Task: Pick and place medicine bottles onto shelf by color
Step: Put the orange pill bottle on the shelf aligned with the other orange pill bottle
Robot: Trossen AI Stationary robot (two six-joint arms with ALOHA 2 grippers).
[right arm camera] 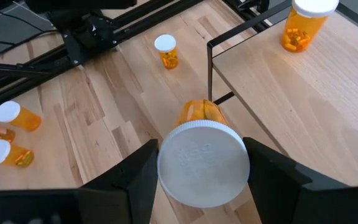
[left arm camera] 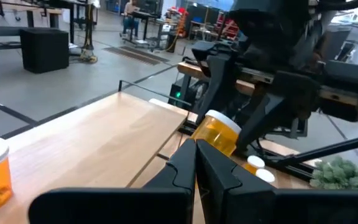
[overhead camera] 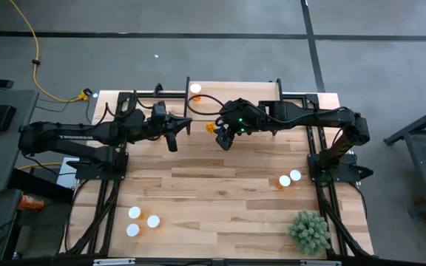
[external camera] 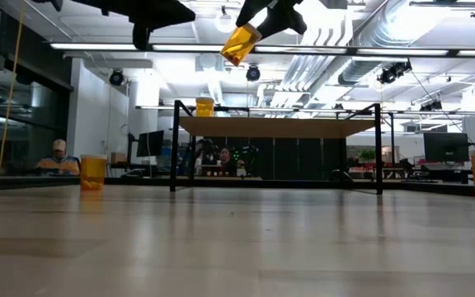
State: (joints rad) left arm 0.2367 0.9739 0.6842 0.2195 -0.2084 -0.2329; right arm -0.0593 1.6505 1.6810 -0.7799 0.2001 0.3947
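A medicine bottle [right arm camera: 204, 163], amber with a white cap, hangs high over the table in front of the shelf [overhead camera: 235, 94], with my right gripper [overhead camera: 224, 139] shut on it. My left gripper [overhead camera: 172, 142] is shut and empty, held level just to the left of that bottle, and its joined fingertips [left arm camera: 196, 155] point toward it. One bottle [overhead camera: 195, 89] stands upright on the shelf board near its left end. The shelf stands on black legs [external camera: 174, 148] at the table's far edge. My right gripper pinches the bottle between its two fingers [right arm camera: 135, 180] at the cap end [right arm camera: 166, 168], one finger on each side. The fingers slant down from the table's right and lie along the bottle, cap toward the wrist. The amber body [external camera: 240, 43] sticks out past them, tilted and lifted clear.
Three bottles [overhead camera: 140, 220] sit near the table's front left, all of them standing upright [right arm camera: 10, 134]. Two more [overhead camera: 290, 178] stand at the right. Another [right arm camera: 166, 50] stands left of the shelf. A green plant [overhead camera: 309, 230] is at the front right corner.
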